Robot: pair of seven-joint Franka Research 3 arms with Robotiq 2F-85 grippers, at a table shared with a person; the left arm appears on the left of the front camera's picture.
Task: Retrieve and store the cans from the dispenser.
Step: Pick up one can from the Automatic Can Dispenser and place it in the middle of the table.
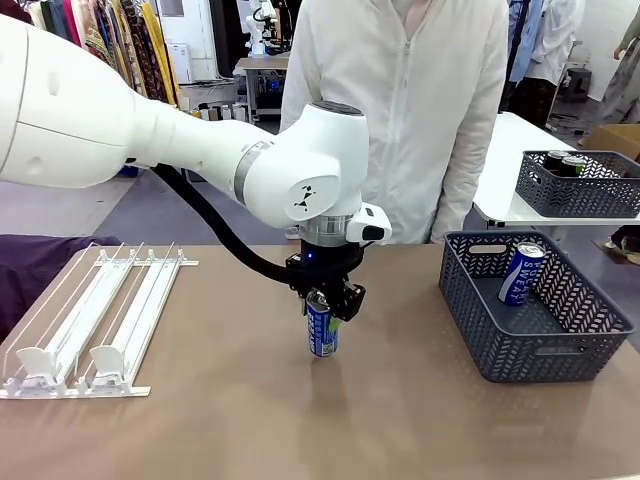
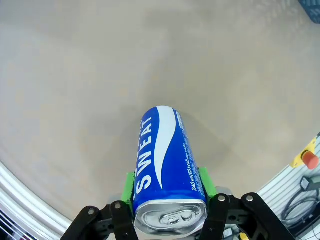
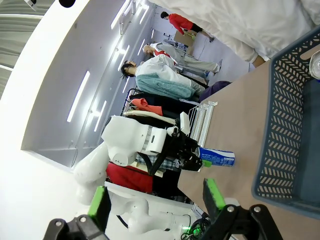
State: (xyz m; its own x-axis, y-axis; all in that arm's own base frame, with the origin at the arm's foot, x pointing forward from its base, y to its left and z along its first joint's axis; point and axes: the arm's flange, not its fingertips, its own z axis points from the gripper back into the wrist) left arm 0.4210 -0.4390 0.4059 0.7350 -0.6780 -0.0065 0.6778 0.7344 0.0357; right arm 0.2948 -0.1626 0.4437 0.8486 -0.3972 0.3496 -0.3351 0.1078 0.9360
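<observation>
left gripper (image 1: pixel 322 318) clamps an upright pocari can (image 1: pixel 321 330) mid-table (image 1: pixel 220 400); its wrist view reads "sweat". front view shows another can (image 1: pixel 521 272) in the basket (image 1: pixel 480 330); right gripper (image 3: pixel 157 200) gapes wide.

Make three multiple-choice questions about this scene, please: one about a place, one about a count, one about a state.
1. Where is the can that the left gripper holds?
A. Upright at the middle of the table
B. Inside the near basket
C. On the rails of the rack

2. How many cans lie in the near grey basket?
A. None
B. One
C. Three

3. How does the right gripper stand?
A. Shut on a can
B. Shut on nothing
C. Open, holding nothing

Answers:
1 A: the left gripper grips the blue-and-white can, upright on the table.
2 B: one leaning can is in the near grey basket.
3 C: the right gripper has its green pads wide apart with nothing between them.
</observation>
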